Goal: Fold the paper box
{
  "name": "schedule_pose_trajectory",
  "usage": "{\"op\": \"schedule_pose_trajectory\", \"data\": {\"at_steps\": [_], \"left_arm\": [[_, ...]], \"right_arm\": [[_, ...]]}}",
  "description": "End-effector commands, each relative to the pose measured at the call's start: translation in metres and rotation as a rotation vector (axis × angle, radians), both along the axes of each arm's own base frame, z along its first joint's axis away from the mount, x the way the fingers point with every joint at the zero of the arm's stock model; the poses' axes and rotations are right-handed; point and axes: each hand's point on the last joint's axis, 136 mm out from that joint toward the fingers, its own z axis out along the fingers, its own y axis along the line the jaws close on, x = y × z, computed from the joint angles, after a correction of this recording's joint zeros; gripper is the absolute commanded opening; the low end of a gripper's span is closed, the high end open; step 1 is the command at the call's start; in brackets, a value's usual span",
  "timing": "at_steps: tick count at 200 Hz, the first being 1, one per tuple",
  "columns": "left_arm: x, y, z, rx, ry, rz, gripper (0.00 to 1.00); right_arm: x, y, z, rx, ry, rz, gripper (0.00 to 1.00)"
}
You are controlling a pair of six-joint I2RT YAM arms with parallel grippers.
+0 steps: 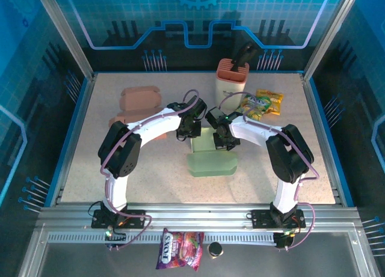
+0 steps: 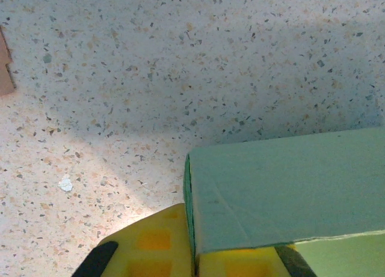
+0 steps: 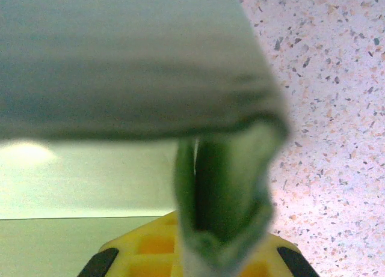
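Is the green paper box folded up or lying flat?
Half folded: the green paper box has one flap up, pinched by the left gripper and right gripper; the rest lies flat on the table.

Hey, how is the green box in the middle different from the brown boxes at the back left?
Colour: the green box is pale green, the brown boxes reddish brown. State: the green box is pinched by the left hand and the right hand, with one panel lifted; the brown boxes lie flat, untouched. Place: the green box sits mid-table, the brown boxes back left. Both look like paper boxes.
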Motion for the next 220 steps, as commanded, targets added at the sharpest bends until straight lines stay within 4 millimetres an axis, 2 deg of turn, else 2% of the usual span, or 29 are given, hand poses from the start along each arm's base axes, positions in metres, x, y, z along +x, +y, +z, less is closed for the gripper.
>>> {"op": "schedule_pose_trajectory", "data": {"at_steps": [1,8,21,34,39,60,88,114,150,180,203,220], "left_arm": [[-0.007,0.011,-0.015,0.077,0.044,0.006,0.09],[-0.008,0.009,-0.011,0.065,0.037,0.007,0.20],[-0.008,0.005,-0.001,0.028,0.026,0.010,0.34],[-0.010,-0.001,0.010,-0.028,0.024,0.010,0.41],[-0.011,-0.005,0.014,-0.057,0.026,0.011,0.47],[-0.017,-0.016,0.023,-0.170,0.068,0.025,0.55],[-0.023,-0.032,0.041,-0.275,0.089,-0.014,0.58],[-0.022,-0.030,0.059,-0.346,0.085,0.007,0.59],[-0.009,-0.009,0.089,-0.387,0.016,0.068,0.59],[0.003,0.013,0.105,-0.398,-0.029,0.102,0.59],[0.004,0.030,0.110,-0.391,-0.034,0.116,0.58],[-0.001,0.041,0.105,-0.389,-0.018,0.131,0.56]], "right_arm": [[-0.002,-0.005,0.001,-0.001,0.019,-0.026,0.00],[-0.002,-0.005,0.000,-0.001,0.022,-0.027,0.00],[-0.002,-0.007,-0.001,0.002,0.028,-0.035,0.00],[-0.002,-0.008,-0.002,0.007,0.033,-0.041,0.00],[-0.002,-0.008,-0.003,0.009,0.036,-0.044,0.00],[-0.003,-0.010,-0.005,0.012,0.049,-0.058,0.00],[-0.003,-0.010,-0.004,0.023,0.071,-0.077,0.00],[-0.003,-0.016,0.000,0.017,0.101,-0.122,0.00],[-0.010,-0.035,0.005,-0.020,0.164,-0.270,0.00],[-0.018,-0.044,0.006,0.037,0.207,-0.425,0.00],[-0.031,-0.050,0.004,0.135,0.260,-0.611,0.00],[-0.045,-0.052,0.004,0.212,0.313,-0.791,0.00]]}}
